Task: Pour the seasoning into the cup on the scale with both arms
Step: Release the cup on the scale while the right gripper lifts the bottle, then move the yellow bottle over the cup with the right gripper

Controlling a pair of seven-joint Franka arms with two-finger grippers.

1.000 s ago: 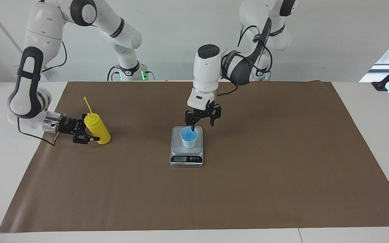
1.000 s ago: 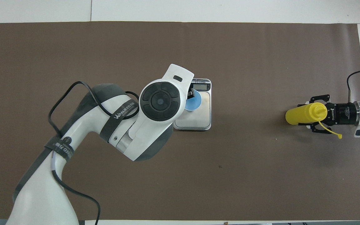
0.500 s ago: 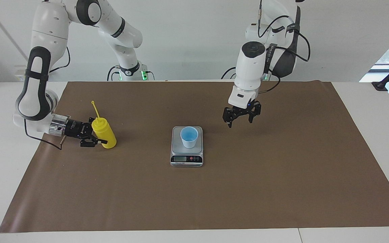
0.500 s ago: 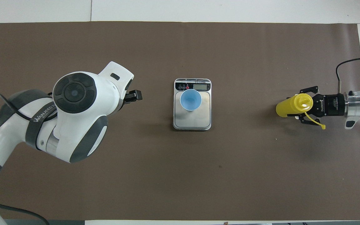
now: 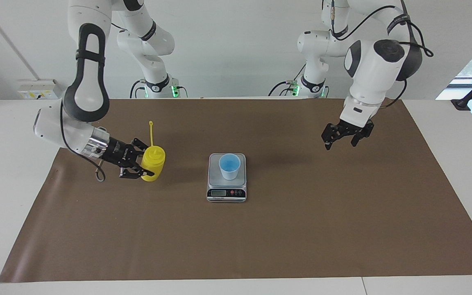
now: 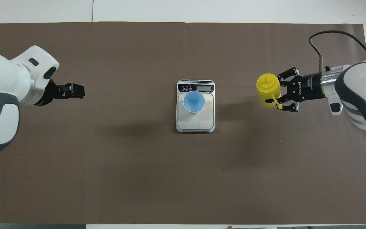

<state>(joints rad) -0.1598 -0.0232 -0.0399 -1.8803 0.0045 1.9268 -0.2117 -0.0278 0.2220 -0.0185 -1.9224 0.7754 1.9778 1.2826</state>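
The right gripper is clamped around the yellow seasoning bottle, which it carries upright above the brown mat, toward the right arm's end of the table from the cup standing on the scale. From this sideways grasp, tipping too early would likely spill seasoning short of the cup, and a low nozzle could knock the light cup over. The left gripper is drawing back over bare mat with its fingers apart, well clear of the scale. The scale's reading is too small to make out, and the bottle's fill level is hidden.
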